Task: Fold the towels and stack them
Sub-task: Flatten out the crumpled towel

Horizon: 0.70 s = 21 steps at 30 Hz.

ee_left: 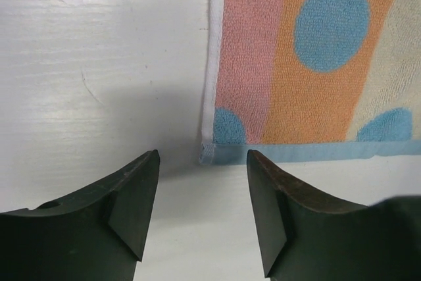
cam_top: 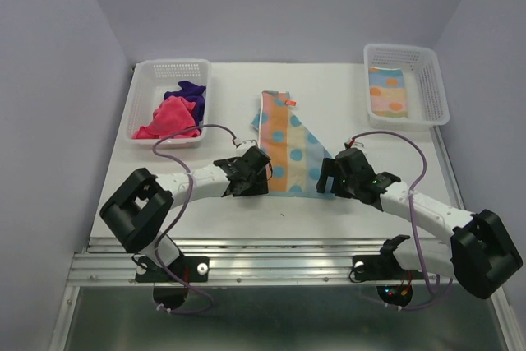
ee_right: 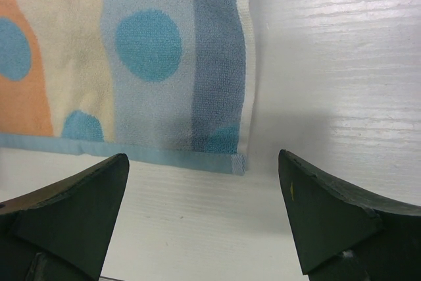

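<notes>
Far left of the striped, blue-dotted towel point(cam_top: 288, 150), in a white mesh basket point(cam_top: 140, 113): crumpled magenta-pink towel point(cam_top: 170, 117), dark purple towel point(cam_top: 187, 91) half hidden behind it. Striped towel lying on the table point(cam_top: 329, 96), folds hard to read from above. Just short of its near-left corner, left gripper point(ee_left: 202, 156), jaws apart, empty. Just short of its near-right corner, right gripper point(ee_right: 204, 159), jaws apart, empty. Corners sharp only in wrist views. Far right, second basket point(cam_top: 433, 88) holding a folded patterned towel point(cam_top: 387, 92), seen only from above.
</notes>
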Tool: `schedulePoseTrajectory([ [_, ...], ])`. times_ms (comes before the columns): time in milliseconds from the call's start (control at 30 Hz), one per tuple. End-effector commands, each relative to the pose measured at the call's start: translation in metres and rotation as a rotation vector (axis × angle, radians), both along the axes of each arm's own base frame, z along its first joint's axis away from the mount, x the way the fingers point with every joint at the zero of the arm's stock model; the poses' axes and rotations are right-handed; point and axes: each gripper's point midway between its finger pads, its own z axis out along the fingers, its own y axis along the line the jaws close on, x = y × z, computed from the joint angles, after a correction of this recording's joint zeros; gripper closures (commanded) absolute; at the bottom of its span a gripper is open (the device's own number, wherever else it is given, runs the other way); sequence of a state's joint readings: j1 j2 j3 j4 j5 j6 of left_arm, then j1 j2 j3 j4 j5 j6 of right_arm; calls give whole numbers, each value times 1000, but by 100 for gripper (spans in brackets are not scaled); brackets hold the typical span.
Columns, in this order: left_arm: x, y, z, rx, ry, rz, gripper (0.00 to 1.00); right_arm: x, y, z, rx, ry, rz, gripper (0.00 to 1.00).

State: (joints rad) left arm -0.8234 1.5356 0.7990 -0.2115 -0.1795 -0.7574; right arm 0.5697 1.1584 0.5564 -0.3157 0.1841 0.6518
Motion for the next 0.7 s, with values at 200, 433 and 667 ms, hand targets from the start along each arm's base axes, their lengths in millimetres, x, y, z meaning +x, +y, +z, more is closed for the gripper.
schedulePoseTrajectory([
  [200, -19, 16, -34, 144, 120, -5, 52, -3, -11, -6, -58, -3, 2, 0],
  [433, -46, 22, -43, 163, 167, -23, 53, -5, -18, -8, -89, 2, -9, 0],
  [667, -46, 24, -53, 232, 183, -17, 66, -5, -20, -11, -106, -4, 2, 0],
])
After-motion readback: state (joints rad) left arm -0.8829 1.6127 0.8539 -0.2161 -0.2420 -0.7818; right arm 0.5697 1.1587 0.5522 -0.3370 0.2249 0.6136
